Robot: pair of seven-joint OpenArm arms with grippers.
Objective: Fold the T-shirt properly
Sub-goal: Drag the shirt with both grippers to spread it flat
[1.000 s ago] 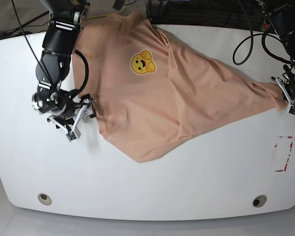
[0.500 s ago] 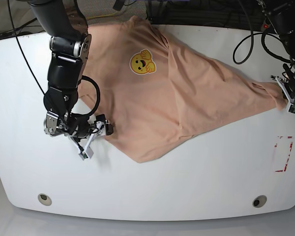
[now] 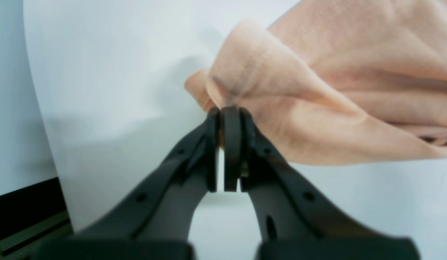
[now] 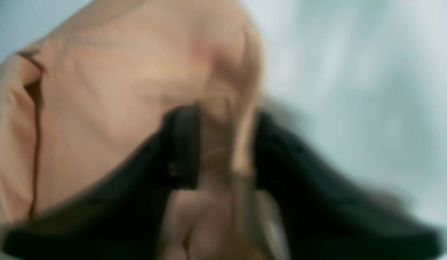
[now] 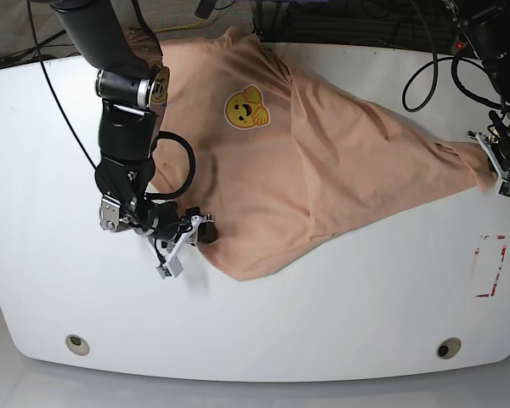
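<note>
I've got the T-shirt (image 5: 323,161) sprawled over the white table (image 5: 340,314) toward its far edge; left gripper (image 3: 227,112) pinches a corner, right gripper (image 4: 223,144) straddles cloth, jaws apart.

White tabletop (image 5: 323,314) bearing the peach-pink T-shirt (image 5: 323,161), spread crumpled with its yellow face print (image 5: 246,108) uppermost; red-marked rectangle (image 5: 490,265) near one edge.

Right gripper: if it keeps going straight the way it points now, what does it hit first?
The T-shirt. The right gripper points into its lower-left edge, and the blurred wrist view shows cloth between the fingers already. Depth is unclear.
</note>
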